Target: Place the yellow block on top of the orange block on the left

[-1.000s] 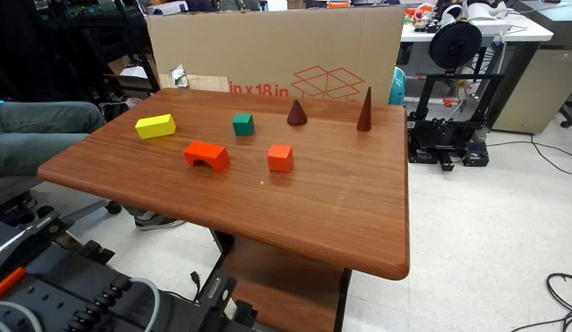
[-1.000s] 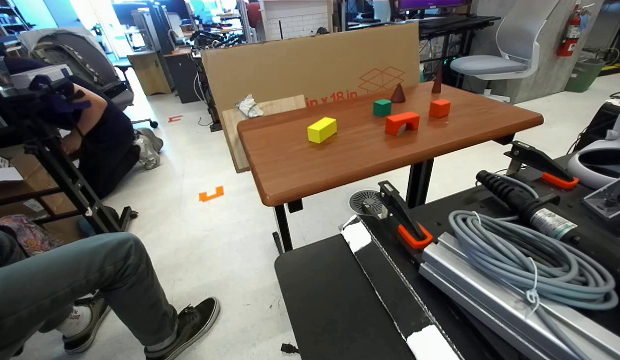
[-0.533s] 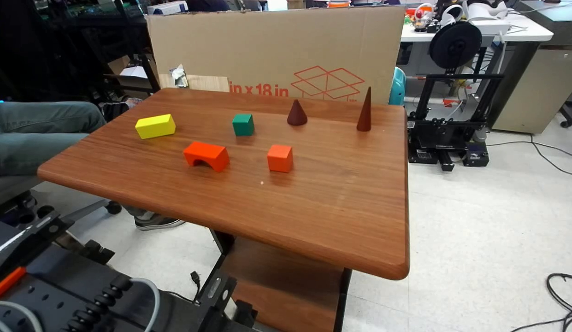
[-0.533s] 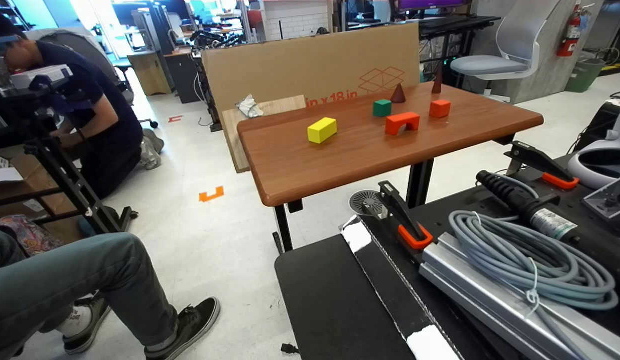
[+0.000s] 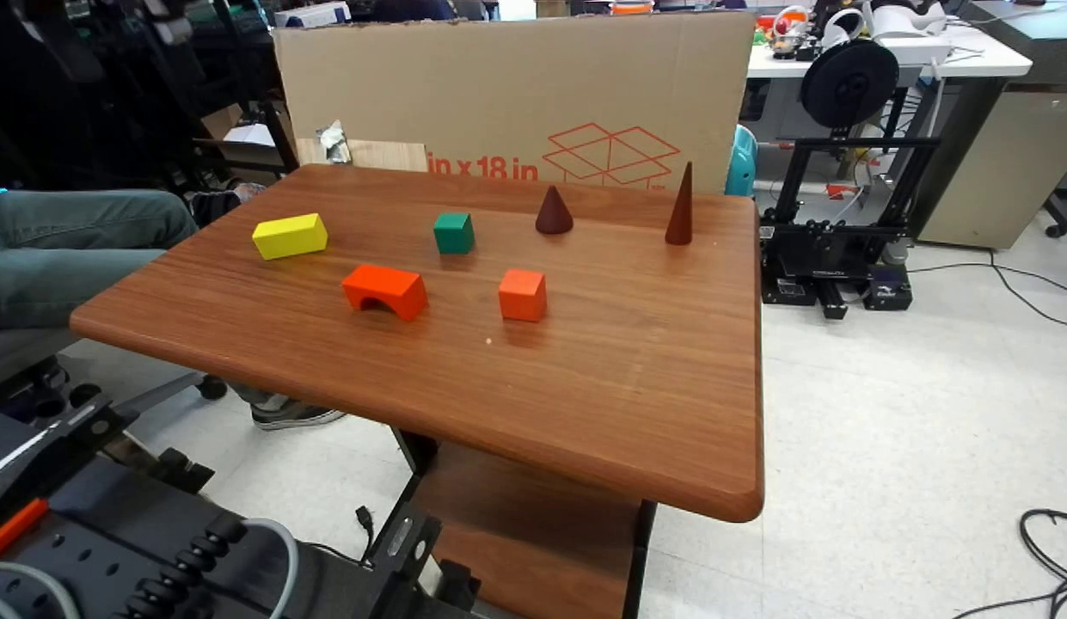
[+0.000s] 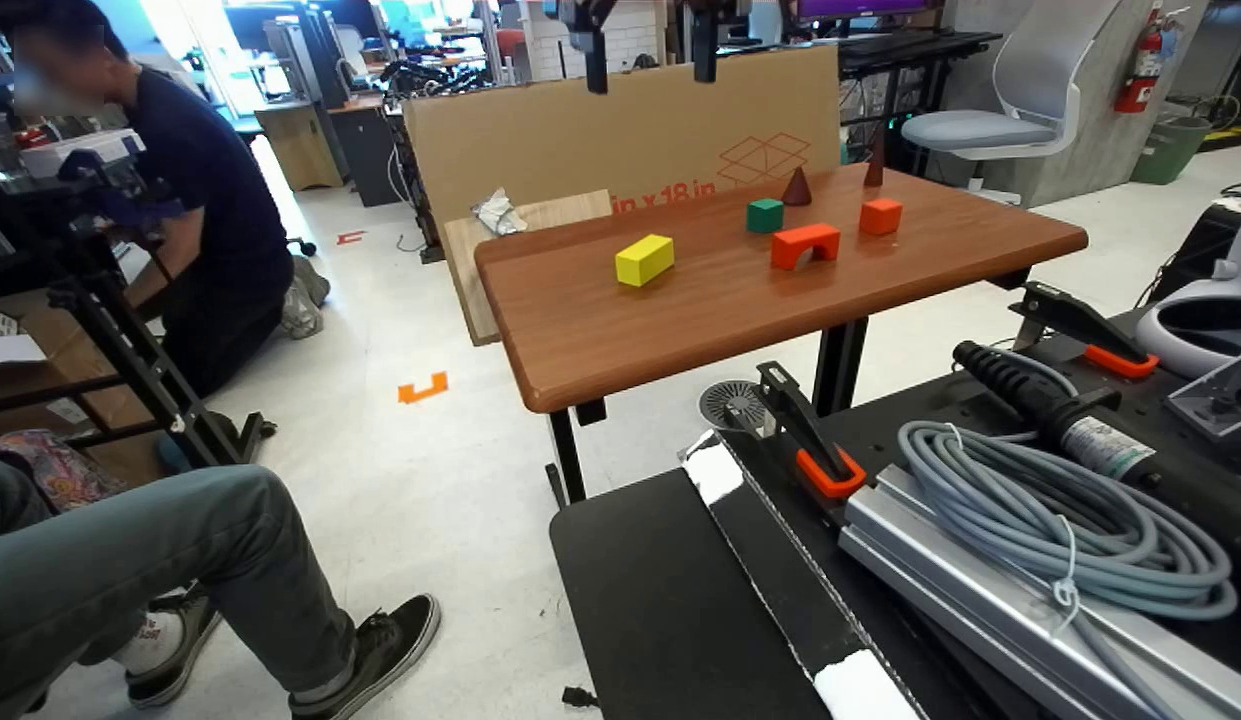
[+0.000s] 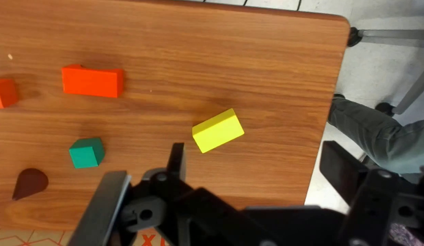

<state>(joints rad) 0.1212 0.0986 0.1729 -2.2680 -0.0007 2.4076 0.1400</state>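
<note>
The yellow block lies on the wooden table; it also shows in the wrist view. The orange arch block stands to the left of the orange cube in an exterior view. Both also show in the wrist view, the arch block and the cube at the left edge. My gripper hangs at the top of an exterior view, high above the table. In the wrist view the gripper is open and empty, its fingers wide apart, with the yellow block ahead of the gap between them.
A green block, a short dark cone and a tall thin cone stand on the table. A cardboard sheet rises behind it. A seated person's leg is beside the table.
My gripper has come into view at the top of an exterior view, where it was out of sight before. The blocks have not moved. A person in the background has straightened up.
</note>
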